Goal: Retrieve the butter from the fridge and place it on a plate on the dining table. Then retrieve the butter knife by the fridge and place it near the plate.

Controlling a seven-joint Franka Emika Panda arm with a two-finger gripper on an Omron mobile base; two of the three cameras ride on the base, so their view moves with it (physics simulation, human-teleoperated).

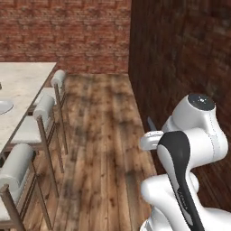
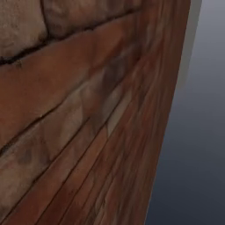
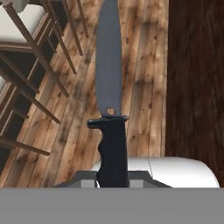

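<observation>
The gripper [image 3: 113, 180] is clenched on the black handle of the butter knife [image 3: 109, 87] — its dark blade points away from the hand, over the wooden floor [image 1: 106, 135]. Off to the left stands the dining table with chairs [image 1: 45, 108] along its edge; the plate [image 1: 4, 107] rests near its left edge.

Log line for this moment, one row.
phase: carrying | gripper: shut on butter knife, blade forward | dining table: ahead left | plate: on table
</observation>
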